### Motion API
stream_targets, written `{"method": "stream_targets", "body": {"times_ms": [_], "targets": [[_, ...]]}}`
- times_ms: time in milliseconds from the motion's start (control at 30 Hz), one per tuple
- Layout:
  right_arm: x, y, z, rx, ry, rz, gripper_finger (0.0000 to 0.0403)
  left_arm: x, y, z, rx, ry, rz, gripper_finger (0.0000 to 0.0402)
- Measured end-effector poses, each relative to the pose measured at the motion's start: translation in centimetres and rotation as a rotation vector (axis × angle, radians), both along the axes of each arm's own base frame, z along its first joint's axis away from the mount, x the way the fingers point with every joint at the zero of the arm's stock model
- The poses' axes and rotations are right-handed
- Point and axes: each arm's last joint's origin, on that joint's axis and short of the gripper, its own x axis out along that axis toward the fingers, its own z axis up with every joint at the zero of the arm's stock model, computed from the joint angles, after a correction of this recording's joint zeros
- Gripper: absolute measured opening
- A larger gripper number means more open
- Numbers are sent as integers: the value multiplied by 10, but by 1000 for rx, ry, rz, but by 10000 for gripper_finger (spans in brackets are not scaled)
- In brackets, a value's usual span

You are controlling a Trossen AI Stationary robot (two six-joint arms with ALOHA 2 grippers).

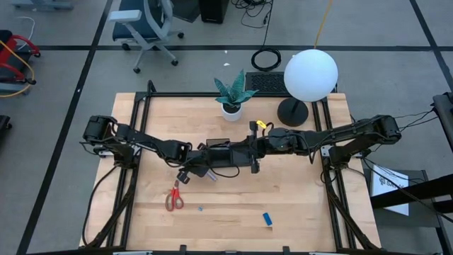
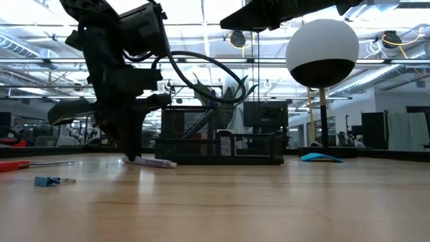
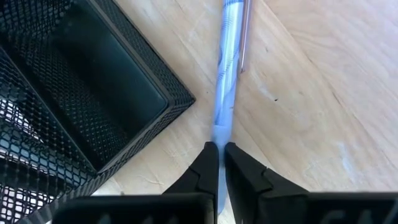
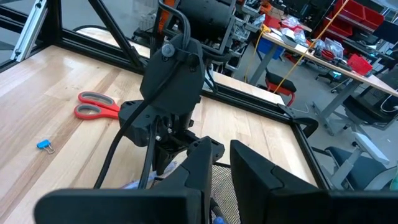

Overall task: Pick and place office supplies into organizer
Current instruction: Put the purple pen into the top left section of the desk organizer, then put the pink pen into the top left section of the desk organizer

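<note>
Pen (image 3: 226, 68) lying flat on the table (image 1: 297, 205), pale purple-grey barrel, its near end pinched between the fingertips of my left gripper (image 3: 221, 155), which are pressed in on it almost to touching. Long axis runs straight away from the pincer, in line with my reach, so the hold is at the tip and not mid-barrel; I judge it may droop or swing once lifted. Organizer (image 3: 93, 99) sits just beside the pen, its mesh corner near the barrel without clearly touching it, open compartment dark and seemingly bare. Low view has my fingers down at the wood with the pen (image 2: 151, 162) under them, organizer (image 2: 222, 144) immediately behind. Coming move, as I read it: open the left fingers, leave the pen on the table, then close them again. Right gripper (image 4: 221, 163) hovers above the organizer, fingers apart, holding nothing; left is plainly the nearer arm. Scissors (image 1: 174, 199) and small blue block (image 1: 267, 219) lie well apart, toward the table's front edge, untouched.
</note>
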Motion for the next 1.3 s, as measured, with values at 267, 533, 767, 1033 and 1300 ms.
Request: {"method": "stream_targets", "body": {"times_ms": [267,533,767,1033,1300], "targets": [[0,0,0,0,0,0,47,-1,1,0,-21,9,47,41],[0,0,0,2,-1,-1,47,-3,0,0,-53,28,126,107],[0,0,0,3,-1,-1,47,-3,-1,0,-114,39,176,99],[0,0,0,3,-1,-1,47,-5,-1,0,-98,53,175,60],[0,0,0,3,-1,-1,47,-6,-1,0,-93,65,156,67]]}}
